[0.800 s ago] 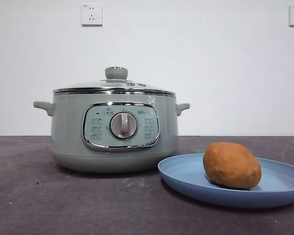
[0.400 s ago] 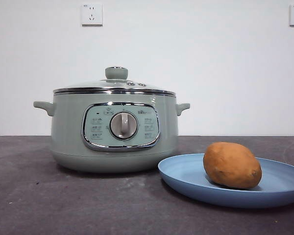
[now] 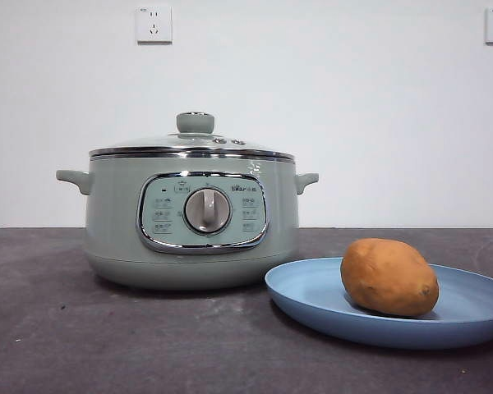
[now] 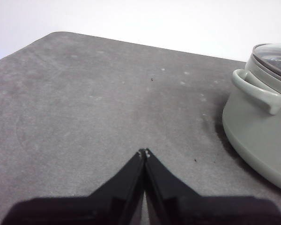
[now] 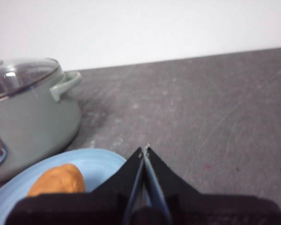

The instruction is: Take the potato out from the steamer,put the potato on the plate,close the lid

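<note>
1. The potato [image 3: 389, 277] lies on its side on the plate [image 3: 312, 295], toward the plate's middle, its underside touching the plate's surface. In the right wrist view the potato [image 5: 57, 180] shows just beside the right fingers [image 5: 145, 150], apart from them, with a strip of the plate [image 5: 96, 164] between.
2. The plate rests on the dark grey desk [image 3: 107, 336], just beside the steamer [image 3: 115, 222]; in the front view its rim overlaps the pot's base, so whether they touch cannot be told.
3. The steamer stands upright on the desk with its control panel and silver dial [image 3: 207, 210] facing the front camera. The lid [image 3: 189, 146] sits on top of it, level, its steel rim seated around the pot's mouth and its pale green knob [image 3: 195, 122] upright in the centre.
4. The right fingers are pressed together tip to tip, gripping nothing, and hang above the desk at the plate's edge, well away from the steamer [image 5: 33, 122] and its lid [image 5: 23, 77].
5. The left fingers [image 4: 144, 152] are likewise closed with their tips meeting, empty, over bare desk [image 4: 84, 108]. The steamer [image 4: 257, 136] with its side handle [image 4: 257, 89] stands near them but apart; the potato is not seen in that view.
</note>
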### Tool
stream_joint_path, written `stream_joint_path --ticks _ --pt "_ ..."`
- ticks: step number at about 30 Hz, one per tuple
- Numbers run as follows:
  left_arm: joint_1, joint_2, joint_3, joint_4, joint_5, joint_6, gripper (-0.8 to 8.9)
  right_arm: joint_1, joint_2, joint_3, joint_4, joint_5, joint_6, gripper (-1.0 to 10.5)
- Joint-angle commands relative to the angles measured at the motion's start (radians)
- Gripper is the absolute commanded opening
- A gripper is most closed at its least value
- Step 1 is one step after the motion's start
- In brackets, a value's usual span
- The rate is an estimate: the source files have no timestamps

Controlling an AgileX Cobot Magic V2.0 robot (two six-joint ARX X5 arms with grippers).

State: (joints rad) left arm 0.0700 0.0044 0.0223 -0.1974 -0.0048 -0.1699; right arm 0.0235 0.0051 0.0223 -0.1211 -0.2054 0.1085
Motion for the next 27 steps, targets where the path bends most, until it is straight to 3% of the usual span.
stream_joint_path --ticks 1,5,8,27 --pt "0.003 -0.003 -0.011 -0.01 0.008 -0.011 -0.04 -0.003 -0.004 -0.014 -0.033 0.005 0.005 0.0" --pt "0.003 -0.003 -0.011 -0.01 0.008 -0.011 -0.04 -0.002 -0.004 -0.014 -0.05 0.003 0.007 0.0" --pt "0.003 -0.003 -0.011 -0.01 0.008 -0.011 -0.04 -0.002 -0.004 -0.014 -0.045 0.003 0.051 0.0" --pt "0.003 -0.003 -0.011 -0.01 0.009 -0.011 -0.04 -0.002 0.008 -0.014 -0.045 0.003 0.05 0.0"
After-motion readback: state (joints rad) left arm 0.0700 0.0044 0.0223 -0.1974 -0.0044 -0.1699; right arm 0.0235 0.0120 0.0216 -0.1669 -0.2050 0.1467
